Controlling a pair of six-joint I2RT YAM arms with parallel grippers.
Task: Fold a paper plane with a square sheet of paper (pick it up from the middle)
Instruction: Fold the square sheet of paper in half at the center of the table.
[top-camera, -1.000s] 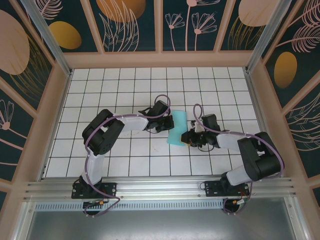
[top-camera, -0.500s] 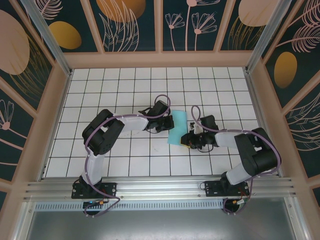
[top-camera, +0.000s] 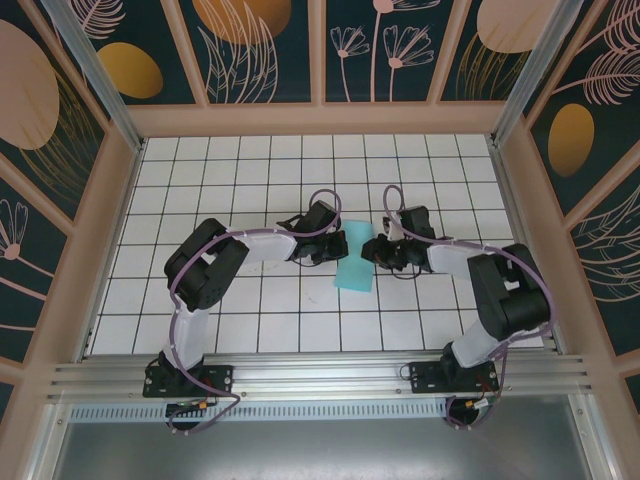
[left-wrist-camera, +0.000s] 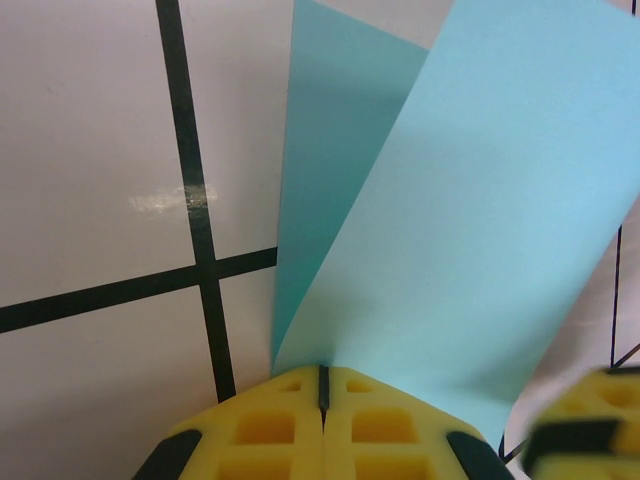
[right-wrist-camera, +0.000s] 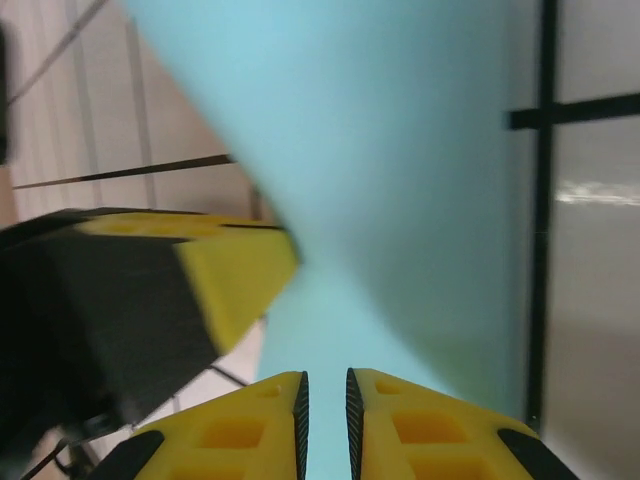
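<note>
Paper, the square sheet of paper (top-camera: 355, 262) (left-wrist-camera: 470, 220) (right-wrist-camera: 400, 150), sits folded at mid-table (top-camera: 250, 170), its top layer lifting off the tiles. The left gripper (top-camera: 337, 243) (left-wrist-camera: 322, 375) is clamped on its left edge. The right gripper (top-camera: 376, 250) (right-wrist-camera: 325, 385) meets the opposite edge, jaws a thin slit apart; whether they pinch the sheet, I cannot tell.

The black-and-white left arm (top-camera: 215, 265) and right arm (top-camera: 500, 300) each have a thin purple cable (top-camera: 320, 192). Their blocky finger pads (left-wrist-camera: 290, 425) are bright yellow.
</note>
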